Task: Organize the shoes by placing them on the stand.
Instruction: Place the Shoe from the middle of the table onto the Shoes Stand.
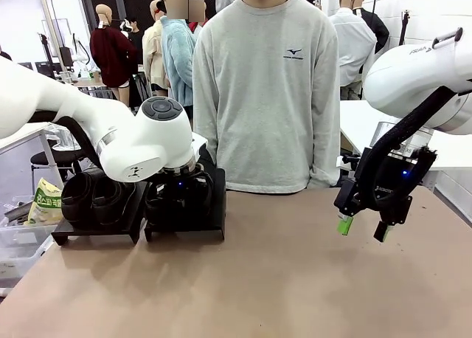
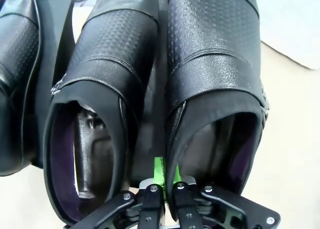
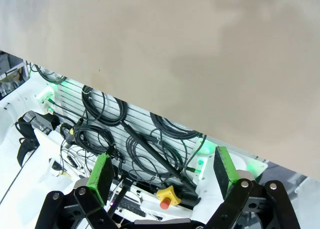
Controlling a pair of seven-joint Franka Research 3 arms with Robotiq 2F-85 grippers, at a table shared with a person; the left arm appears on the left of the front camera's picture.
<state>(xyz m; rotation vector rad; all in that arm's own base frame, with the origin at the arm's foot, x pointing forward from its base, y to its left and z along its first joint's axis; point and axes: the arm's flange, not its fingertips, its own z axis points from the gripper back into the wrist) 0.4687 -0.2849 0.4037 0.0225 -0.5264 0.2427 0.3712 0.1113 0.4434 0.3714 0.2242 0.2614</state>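
A brown table runs across the front view, with a person in a grey sweatshirt standing at its far side, arms down.

At the table's far left stands the stand, a low matte-black rack in two sections. Black shoes sit on its left section. The left arm's white wrist hangs over the right section and hides most of what rests there.

In the left wrist view, the left gripper is closed, its fingers drawn together with a thin strip of green pad showing between them. It sits at the heel end of two black shoes lying side by side, toes pointing away. The fingers meet at the inner heel edge of the right-hand shoe, in the narrow gap beside the left-hand shoe; they appear to pinch that edge, though the contact itself is partly hidden. A third shoe lies at the left edge of this view.

The right gripper hangs above the table's right side, well apart from the stand, its jaws spread wide and holding nothing. In the right wrist view, its two green pads stand far apart over the table edge, with coiled black cables below.
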